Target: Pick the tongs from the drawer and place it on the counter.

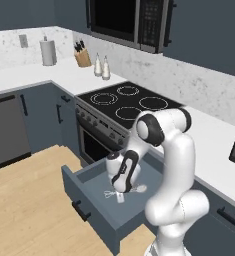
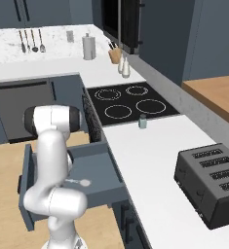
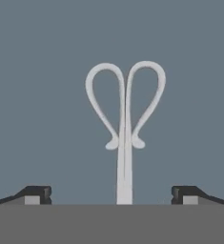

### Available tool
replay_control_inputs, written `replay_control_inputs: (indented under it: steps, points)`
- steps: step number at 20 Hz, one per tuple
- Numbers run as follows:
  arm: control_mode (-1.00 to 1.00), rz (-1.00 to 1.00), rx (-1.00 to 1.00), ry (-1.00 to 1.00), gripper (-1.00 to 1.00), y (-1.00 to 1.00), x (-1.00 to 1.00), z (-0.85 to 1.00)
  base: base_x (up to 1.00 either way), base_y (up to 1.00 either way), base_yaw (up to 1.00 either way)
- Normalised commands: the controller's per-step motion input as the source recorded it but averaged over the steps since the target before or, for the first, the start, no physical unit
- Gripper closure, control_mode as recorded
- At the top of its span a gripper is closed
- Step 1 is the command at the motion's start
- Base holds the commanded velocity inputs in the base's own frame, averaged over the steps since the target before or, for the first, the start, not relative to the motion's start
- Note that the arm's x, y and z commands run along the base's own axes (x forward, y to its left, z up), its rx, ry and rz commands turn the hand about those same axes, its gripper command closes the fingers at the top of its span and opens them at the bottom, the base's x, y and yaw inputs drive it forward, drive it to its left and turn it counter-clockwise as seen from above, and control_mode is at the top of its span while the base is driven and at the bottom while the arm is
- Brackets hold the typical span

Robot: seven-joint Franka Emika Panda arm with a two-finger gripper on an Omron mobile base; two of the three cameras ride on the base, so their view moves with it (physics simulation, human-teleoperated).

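- Thin silvery-white metal tongs (image 3: 125,119) lying flat on the floor of the wide slate-blue box drawer (image 1: 89,187), looped ends toward the top of the hand view, shaft running down the centre.
- Two-finger dark gripper (image 3: 111,196) spread wide, released, one tip either side of the shaft near the bottom edge, touching nothing.
- Drawer pulled out, lower centre of the left base view, white arm bent down into it.
- Smooth white countertop slab (image 2: 150,160) at right of the right base view, carrying a black four-slot toaster (image 2: 211,182).

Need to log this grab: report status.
Gripper open, low in the open drawer. Tongs flat on drawer floor, centred between fingertips, not gripped. Nothing in the way.
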Motion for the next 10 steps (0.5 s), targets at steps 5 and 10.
replay_control_inputs:
  steps: [5, 10]
  points:
    - [-1.0, 0.01, -0.02, -0.02, -1.0, 0.05, 0.03, -0.86, 0.0, 0.0, 0.0]
    - [-1.0, 0.06, -0.06, 0.05, 1.0, 0.47, -0.03, -1.0, 0.0, 0.0, 0.0]
